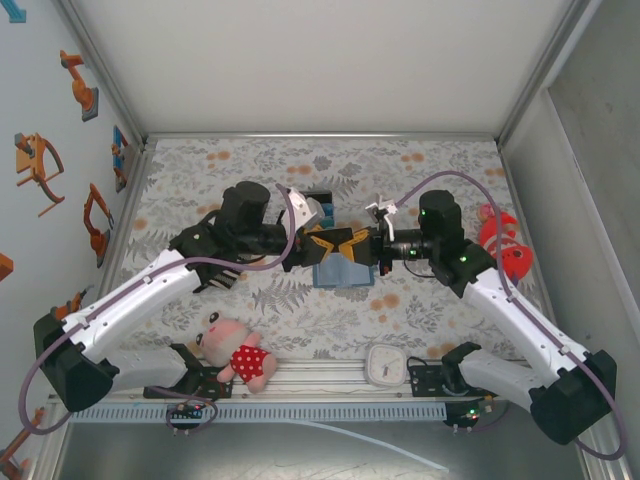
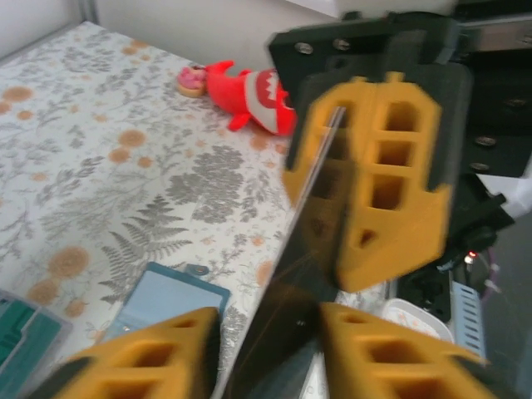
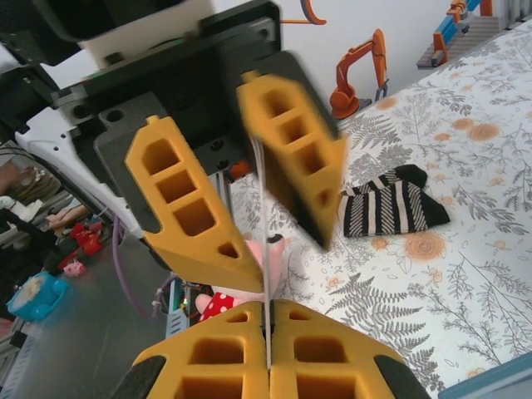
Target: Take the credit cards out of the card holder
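Top external: the two arms reach in from the near corners and meet tip to tip over the middle of the floral table [image 1: 420, 180]. The left gripper [image 1: 325, 243] and the right gripper [image 1: 368, 247] face each other just on the far side of the steel-blue card holder [image 1: 340, 275]. The holder lies flat on the table, its near part clear of both. A red plush fish [image 1: 503, 245] lies by the right wall. A pink doll [image 1: 238, 352] and a small white clock [image 1: 385, 365] sit at the near edge. A dark and teal case lies on the far half of the table.

Left wrist: a dark credit card [image 2: 283, 324] stands on edge between the left gripper's orange fingers [image 2: 150, 357]. They sit apart on either side of it, not clamped. The card's other end runs into the right gripper's fingers opposite. Below, the card holder shows one blue panel; I cannot tell what is in it. A teal case [image 2: 21, 341] lies on the table just beside it.

Right wrist: the right gripper's fingers are pressed together on the dark credit card, seen edge-on as a thin line. The left gripper's fingers flank the card with a gap; one is blurred. A striped sock [image 3: 391, 208] lies on the table beyond, with open cloth around it.
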`<act>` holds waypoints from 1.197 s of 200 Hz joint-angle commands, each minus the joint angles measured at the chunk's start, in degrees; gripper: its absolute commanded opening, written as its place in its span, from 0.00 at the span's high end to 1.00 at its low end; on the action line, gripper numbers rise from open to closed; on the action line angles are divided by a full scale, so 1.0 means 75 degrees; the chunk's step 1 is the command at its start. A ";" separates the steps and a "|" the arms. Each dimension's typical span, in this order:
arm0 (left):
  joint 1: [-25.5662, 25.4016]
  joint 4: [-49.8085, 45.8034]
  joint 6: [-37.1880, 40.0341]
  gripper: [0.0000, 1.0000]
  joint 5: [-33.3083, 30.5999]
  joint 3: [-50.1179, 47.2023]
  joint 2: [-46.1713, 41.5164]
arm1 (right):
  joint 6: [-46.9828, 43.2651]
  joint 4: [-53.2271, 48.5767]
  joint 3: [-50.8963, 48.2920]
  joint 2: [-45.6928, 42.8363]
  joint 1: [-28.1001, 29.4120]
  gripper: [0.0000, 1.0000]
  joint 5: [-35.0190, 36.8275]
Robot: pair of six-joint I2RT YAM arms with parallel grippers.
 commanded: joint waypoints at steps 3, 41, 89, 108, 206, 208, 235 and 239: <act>0.0014 0.0023 0.0108 0.76 0.0030 0.0209 -0.0073 | -0.0160 -0.0101 0.0240 -0.0038 0.0059 1.00 -0.0013; 0.0023 0.0566 -0.0129 0.52 -0.0001 -0.0103 -0.0383 | -0.0142 -0.0054 0.0151 -0.0062 0.0061 1.00 0.0136; 0.0049 0.0656 -0.0171 0.42 0.0107 -0.0124 -0.0534 | -0.0113 -0.0055 0.0168 -0.0035 0.0064 1.00 0.0064; 0.0061 0.0635 -0.0182 0.43 0.0154 -0.0077 -0.0508 | -0.0064 -0.0009 0.0168 -0.0038 0.0068 1.00 -0.0005; 0.0304 -0.0178 0.0110 0.81 0.0616 0.0404 0.0004 | 0.0070 0.0185 0.0121 -0.0009 0.0216 1.00 -0.0018; 0.0298 -0.0186 0.0123 0.84 0.0630 0.0410 0.0006 | 0.0068 0.0172 0.0121 -0.0008 0.0216 1.00 -0.0018; 0.0319 -0.0264 0.0310 1.00 0.0665 0.0438 0.0085 | -0.0053 0.0002 0.0109 -0.0059 0.0216 1.00 0.0517; 0.0319 -0.0282 0.0408 1.00 0.0680 0.0413 0.0076 | -0.0077 -0.0028 0.0109 -0.0068 0.0216 1.00 0.0631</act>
